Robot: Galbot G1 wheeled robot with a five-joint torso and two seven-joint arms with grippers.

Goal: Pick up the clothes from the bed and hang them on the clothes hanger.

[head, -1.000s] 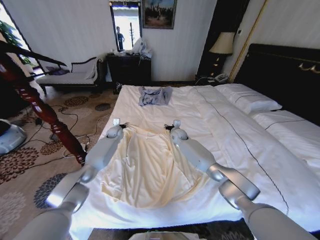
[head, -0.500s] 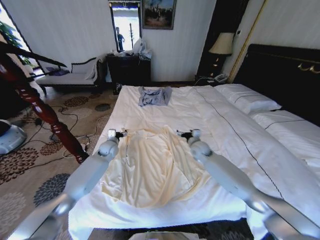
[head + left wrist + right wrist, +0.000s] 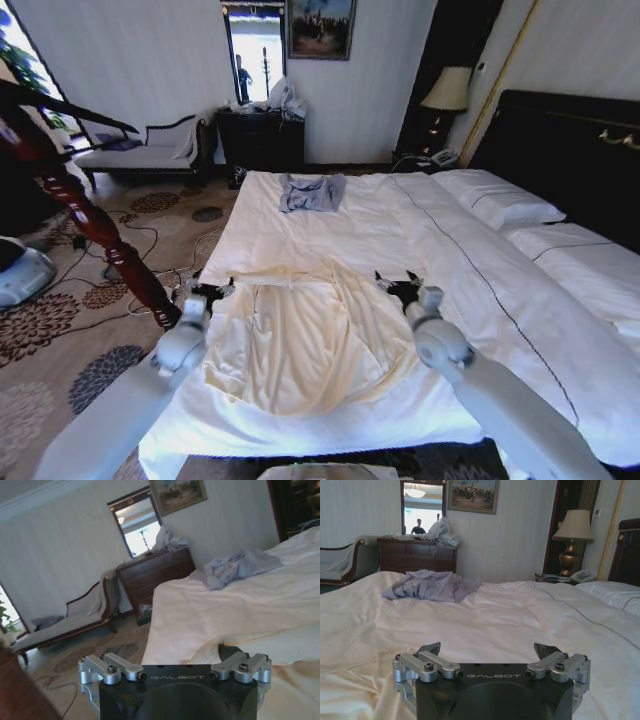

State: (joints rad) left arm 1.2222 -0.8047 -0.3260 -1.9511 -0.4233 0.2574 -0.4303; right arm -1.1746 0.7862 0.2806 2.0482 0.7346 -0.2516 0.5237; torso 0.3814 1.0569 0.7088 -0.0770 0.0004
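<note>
Drawing both arms outward and back across the bed (image 3: 480,280), away from the collar area of the clothes (image 3: 300,345) where they hovered a second ago. Now puts the left gripper (image 3: 212,291) at the garment's left shoulder edge, just beside the mattress side, and the right gripper (image 3: 398,287) at the right shoulder edge, on the white duvet. Shows both spread wide in the wrist views, pinching nothing, with cream fabric lying just under and ahead of the left one and beside the right one. Leaves the clothes flat on the near part of the bed, front up, sleeves tucked close, well apart from the small grey-blue garment (image 3: 310,191) farther up the mattress. Looks like a repositioning rather than a grasp: wider spacing, likely to take the shirt by its shoulders instead of near the neck. Means the pick-up is not yet made and the whole task remains ahead. Calls next for closing on fabric at both shoulders without gathering the duvet beneath. Keeps the clothes hanger (image 3: 70,108) off to the left, above the dark red stand (image 3: 95,225), well apart from the bed.
</note>
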